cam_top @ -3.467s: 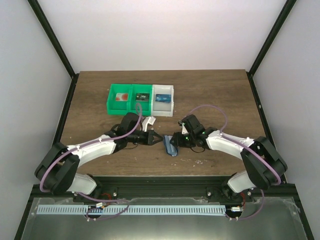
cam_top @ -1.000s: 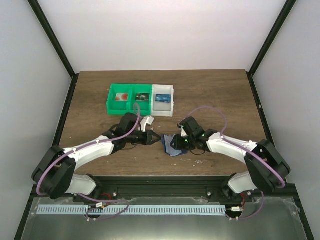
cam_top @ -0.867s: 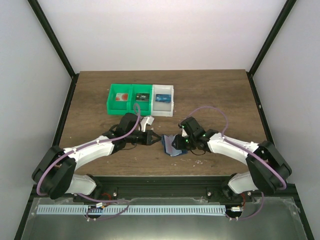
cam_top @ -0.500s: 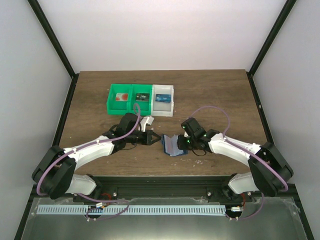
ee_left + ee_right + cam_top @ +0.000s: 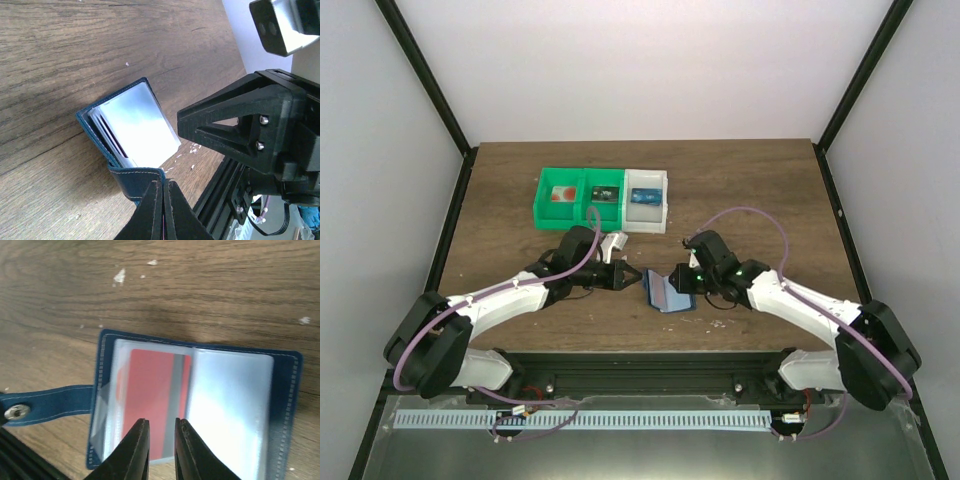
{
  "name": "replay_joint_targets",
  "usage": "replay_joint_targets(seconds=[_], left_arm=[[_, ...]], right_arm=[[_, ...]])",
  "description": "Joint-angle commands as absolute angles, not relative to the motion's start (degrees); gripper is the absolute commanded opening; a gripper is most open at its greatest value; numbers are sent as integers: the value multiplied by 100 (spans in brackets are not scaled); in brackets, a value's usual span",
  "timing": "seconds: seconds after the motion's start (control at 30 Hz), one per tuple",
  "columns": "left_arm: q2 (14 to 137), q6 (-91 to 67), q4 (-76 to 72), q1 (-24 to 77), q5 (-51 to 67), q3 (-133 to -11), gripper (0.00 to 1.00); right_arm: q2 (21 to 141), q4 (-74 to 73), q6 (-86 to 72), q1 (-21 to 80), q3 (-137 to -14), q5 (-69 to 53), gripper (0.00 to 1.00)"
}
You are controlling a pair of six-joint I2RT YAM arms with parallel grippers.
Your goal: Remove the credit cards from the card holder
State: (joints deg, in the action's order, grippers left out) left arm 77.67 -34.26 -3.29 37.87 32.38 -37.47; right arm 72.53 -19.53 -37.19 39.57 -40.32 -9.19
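Find card holder [image 5: 665,290] lying open on surface [image 5: 770,170] between both hands, red credit card [image 5: 150,405] in pocket nearest strap [image 5: 137,175]. Pinch card edge only, then draw straight out along pocket. Note left hand [image 5: 161,187] clamped on strap, held up; right hand [image 5: 162,427] poised over card, jaws narrowly parted, apparently gripping nothing

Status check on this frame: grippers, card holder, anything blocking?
Left gripper shut on the strap of the card holder. Right gripper slightly open over the opened holder. Red card in its pocket, not yet out. Nothing in the way.
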Motion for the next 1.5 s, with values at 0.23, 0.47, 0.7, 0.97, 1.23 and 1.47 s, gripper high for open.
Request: replay_joint_targets(seconds=[0.23, 0.47, 0.7, 0.97, 1.23, 1.47], left_arm=[[7750, -3418, -457, 3771, 3286, -3716, 0], [7712, -3452, -471, 3773, 3289, -3687, 0], [7682, -3485, -486, 3772, 3281, -3683, 0], [7673, -3536, -534, 3772, 3281, -3641, 0], [7660, -3533, -544, 3779, 3262, -3622, 0], [7617, -3529, -523, 3771, 3230, -3582, 0]], right_arm=[[7428, -1083, -3766, 4008, -3719, -1856, 35], [7666, -916, -3692, 4032, -3664, -2175, 46], [7788, -864, -3697, 4101, -3628, -2241, 47], [7928, -1077, -3608, 4150, -3706, -1903, 49], [7760, -1165, -3577, 4149, -3700, -1698, 40], [7722, -1338, -3547, 4149, -3760, -1452, 39]])
